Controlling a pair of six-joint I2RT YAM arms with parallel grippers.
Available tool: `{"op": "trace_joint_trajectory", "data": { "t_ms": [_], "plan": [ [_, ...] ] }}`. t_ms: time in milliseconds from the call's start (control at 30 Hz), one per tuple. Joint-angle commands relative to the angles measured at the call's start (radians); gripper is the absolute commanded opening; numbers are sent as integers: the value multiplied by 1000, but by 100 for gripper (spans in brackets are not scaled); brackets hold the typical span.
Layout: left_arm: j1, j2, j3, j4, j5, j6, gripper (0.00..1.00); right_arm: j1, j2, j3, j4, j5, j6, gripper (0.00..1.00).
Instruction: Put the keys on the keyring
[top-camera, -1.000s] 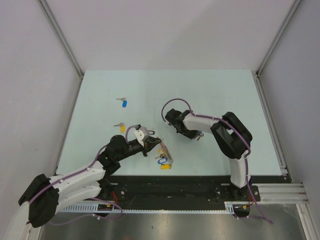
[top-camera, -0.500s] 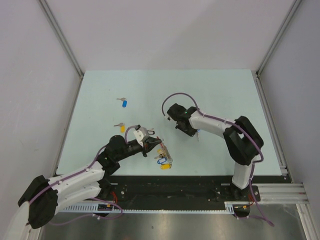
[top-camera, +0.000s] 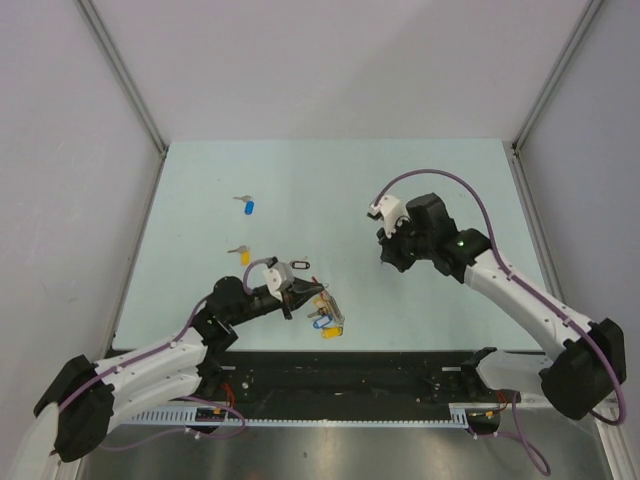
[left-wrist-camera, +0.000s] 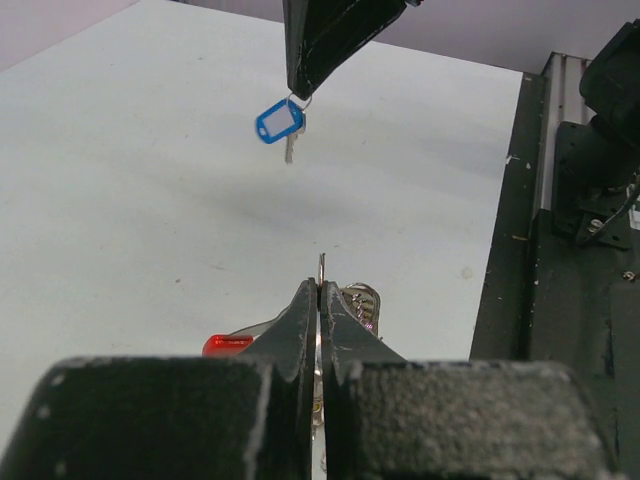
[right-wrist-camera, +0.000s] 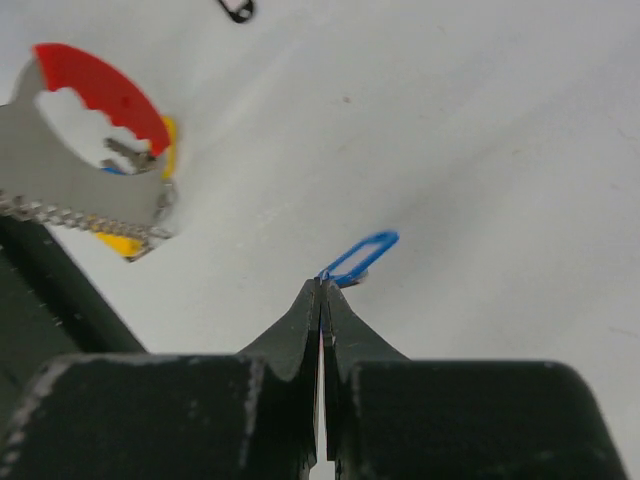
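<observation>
My left gripper (left-wrist-camera: 320, 287) is shut on the thin silver edge of the keyring (top-camera: 329, 306), held well above the table; its red plastic arc (left-wrist-camera: 227, 345) shows to the left of the jaws. Blue and yellow tagged keys (top-camera: 323, 324) hang on the keyring. My right gripper (right-wrist-camera: 322, 282) is shut on a key with a blue tag (right-wrist-camera: 361, 256) and holds it in the air; from the left wrist view that key (left-wrist-camera: 281, 124) dangles ahead, above the table. Two loose keys lie at the far left: a blue one (top-camera: 248, 206) and a yellow one (top-camera: 241, 254).
A small black-rimmed oval tag (top-camera: 300, 265) lies just beyond the left gripper. The black base rail (top-camera: 400, 368) runs along the table's near edge. Grey walls stand on three sides of the table.
The right gripper has closed on the blue-tagged key and lifted it off the table, while its arm has swung out to the right. The left gripper still holds the keyring.
</observation>
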Motion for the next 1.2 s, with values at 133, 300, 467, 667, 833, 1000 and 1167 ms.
{"op": "trace_joint_trajectory", "data": {
  "t_ms": [133,300,467,667,833,1000,1167],
  "plan": [
    [5,11,-4,211,91,-35,0,-54,-185,-118,206,-414,54,0],
    [5,8,11,230,162,-42,0,-61,-237,-184,282,-577,81,0],
    [5,11,25,242,225,-31,0,-63,-272,-207,351,-700,104,0],
    [5,86,50,308,317,-31,1,-63,-256,-218,371,-793,89,0],
    [5,122,141,183,387,1,0,-63,-269,-225,394,-817,118,0],
    [5,134,217,25,421,61,0,-63,-285,-237,407,-823,138,0],
    [5,157,266,-39,438,112,0,-63,-288,-244,404,-852,115,0]
  ]
}}
